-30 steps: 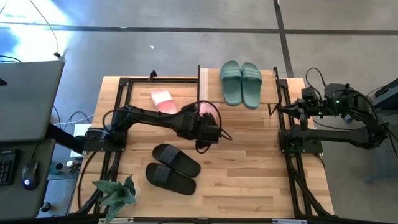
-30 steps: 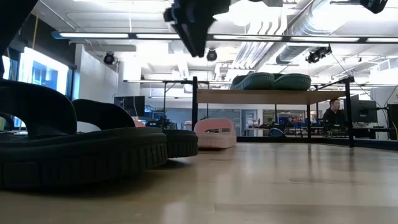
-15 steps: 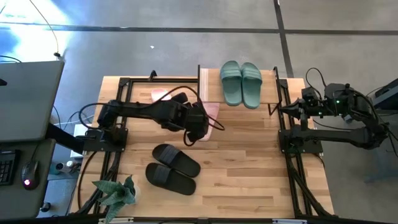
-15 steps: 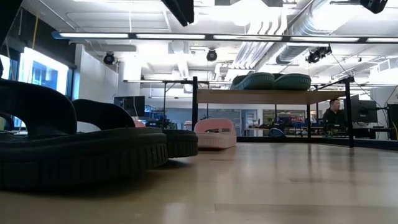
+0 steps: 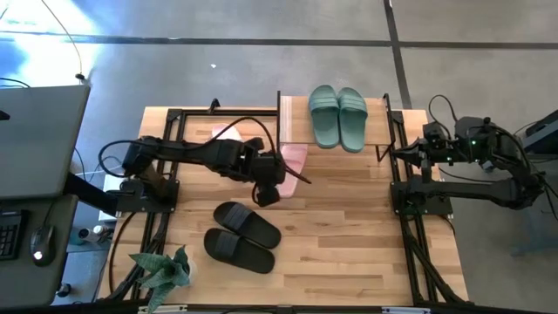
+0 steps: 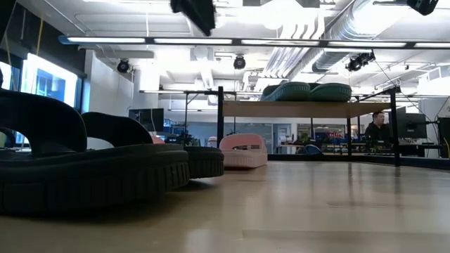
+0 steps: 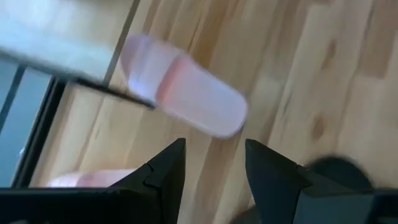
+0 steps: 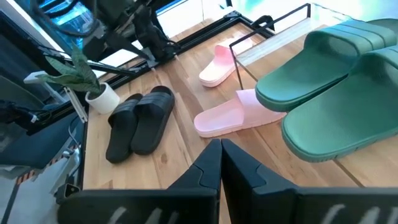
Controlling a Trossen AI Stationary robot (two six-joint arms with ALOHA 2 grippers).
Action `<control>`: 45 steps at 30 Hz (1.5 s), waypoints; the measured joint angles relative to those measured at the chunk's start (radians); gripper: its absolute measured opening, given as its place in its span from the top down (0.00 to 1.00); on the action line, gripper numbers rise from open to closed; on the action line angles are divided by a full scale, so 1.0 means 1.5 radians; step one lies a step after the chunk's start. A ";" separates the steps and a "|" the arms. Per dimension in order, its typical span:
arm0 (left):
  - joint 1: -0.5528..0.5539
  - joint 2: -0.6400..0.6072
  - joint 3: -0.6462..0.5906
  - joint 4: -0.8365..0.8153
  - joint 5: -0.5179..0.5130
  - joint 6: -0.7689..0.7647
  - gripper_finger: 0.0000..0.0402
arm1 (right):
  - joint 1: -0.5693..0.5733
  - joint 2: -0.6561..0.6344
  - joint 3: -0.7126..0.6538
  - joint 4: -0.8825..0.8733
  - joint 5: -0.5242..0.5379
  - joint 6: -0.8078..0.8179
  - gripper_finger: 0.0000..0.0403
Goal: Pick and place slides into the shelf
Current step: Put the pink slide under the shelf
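Two sage green slides (image 5: 338,116) sit side by side on the shelf's top board (image 5: 375,131), also in the low view (image 6: 306,91). One pink slide (image 5: 295,160) lies sole down on the table, one end under the shelf's left edge (image 7: 186,93) (image 8: 233,115). The other pink slide (image 5: 227,133) lies near the far left, partly hidden by the left arm. The black pair (image 5: 244,235) rests near the front. My left gripper (image 5: 268,187) (image 7: 214,168) hovers open above the table, left of and nearer than the pink slide. My right gripper (image 8: 221,155) waits shut at the right edge.
A small potted plant (image 5: 164,270) stands at the near left corner. Black frame rails (image 5: 397,201) run along both sides of the table. Bare wood (image 5: 349,235) lies between the black pair and the right rail. People and desks show in the room behind (image 6: 376,130).
My left gripper has drawn back from over the pink slide toward the table's left and risen. The pink slide at the shelf's left edge, covered by the gripper before, now shows more and has stayed on the table. The right arm has kept still.
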 joint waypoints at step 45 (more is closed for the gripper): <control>0.307 -0.128 -0.340 0.062 -0.066 0.114 0.63 | 0.000 0.000 0.000 0.000 0.000 0.000 1.00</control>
